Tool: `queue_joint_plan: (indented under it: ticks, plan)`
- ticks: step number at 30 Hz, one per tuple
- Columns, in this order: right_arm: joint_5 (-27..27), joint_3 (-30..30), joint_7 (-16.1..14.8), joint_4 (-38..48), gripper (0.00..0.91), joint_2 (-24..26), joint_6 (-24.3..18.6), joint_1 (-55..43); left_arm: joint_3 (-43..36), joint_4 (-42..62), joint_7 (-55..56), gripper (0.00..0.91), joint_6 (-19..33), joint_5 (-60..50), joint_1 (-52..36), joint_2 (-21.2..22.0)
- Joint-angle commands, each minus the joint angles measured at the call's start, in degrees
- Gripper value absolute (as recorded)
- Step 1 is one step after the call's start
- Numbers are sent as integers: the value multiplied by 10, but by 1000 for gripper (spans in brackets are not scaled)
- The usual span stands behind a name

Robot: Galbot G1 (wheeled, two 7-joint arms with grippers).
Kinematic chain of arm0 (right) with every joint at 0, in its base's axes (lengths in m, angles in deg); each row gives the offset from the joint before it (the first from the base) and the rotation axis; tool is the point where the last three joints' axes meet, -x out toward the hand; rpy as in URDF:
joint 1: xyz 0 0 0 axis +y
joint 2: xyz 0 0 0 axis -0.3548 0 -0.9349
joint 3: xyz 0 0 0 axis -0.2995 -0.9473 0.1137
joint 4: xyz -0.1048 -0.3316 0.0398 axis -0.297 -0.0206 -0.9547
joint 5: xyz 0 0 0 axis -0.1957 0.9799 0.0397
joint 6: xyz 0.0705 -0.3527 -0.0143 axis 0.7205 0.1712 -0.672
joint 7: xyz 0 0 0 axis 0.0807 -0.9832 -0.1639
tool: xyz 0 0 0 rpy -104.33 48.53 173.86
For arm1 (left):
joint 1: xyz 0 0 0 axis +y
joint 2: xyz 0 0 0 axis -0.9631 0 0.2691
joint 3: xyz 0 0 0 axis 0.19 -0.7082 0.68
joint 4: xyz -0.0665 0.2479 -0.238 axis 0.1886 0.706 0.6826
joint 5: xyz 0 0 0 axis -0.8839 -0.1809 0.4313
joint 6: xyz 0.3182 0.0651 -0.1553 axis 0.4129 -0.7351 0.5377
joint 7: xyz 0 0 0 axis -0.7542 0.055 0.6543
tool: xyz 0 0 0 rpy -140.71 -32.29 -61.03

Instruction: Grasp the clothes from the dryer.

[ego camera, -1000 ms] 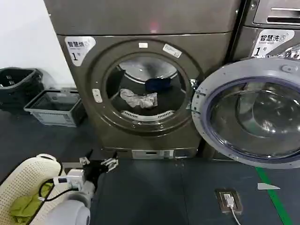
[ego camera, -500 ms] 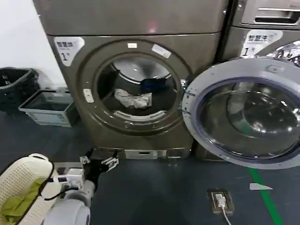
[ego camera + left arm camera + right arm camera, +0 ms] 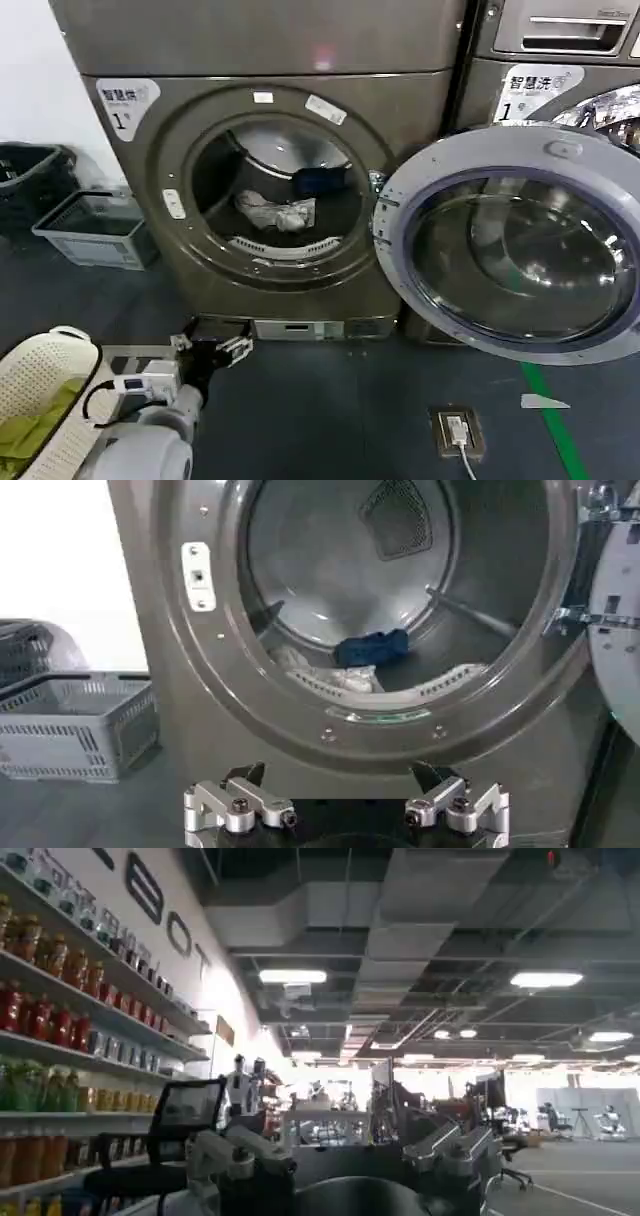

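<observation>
Left tool [image 3: 212, 349] low, level, fingers spread wide. Right tool [image 3: 340, 1153] raised, fingers apart.

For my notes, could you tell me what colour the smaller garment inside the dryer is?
Dark blue garment, clearest in the left wrist view.

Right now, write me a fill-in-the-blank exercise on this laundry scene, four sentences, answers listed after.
1. The dryer door stands ____.
2. Inside the drum lie a pale cloth and a dark ____ one.
3. The left tool hovers low before the dryer with fingers ____.
4. The sticker on the dryer shows the number ____.

Missing words: open; blue; open; 1
</observation>
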Motion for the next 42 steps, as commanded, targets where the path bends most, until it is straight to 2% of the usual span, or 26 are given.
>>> queue_joint_plan:
  ticks: [1, 8, 42]
  plan:
    - [-13, 5, 14, 2, 907, 0, -10, 2, -3, 0, 1, 907, -28, 0, -2, -3]
    - [-47, 14, 17, -4, 907, 1, -17, 9, -2, -4, 0, 907, -28, 1, -3, -8]
    - [-50, 9, 9, 5, 907, -8, -47, 10, 0, -4, -2, 907, -28, -15, 1, -4]
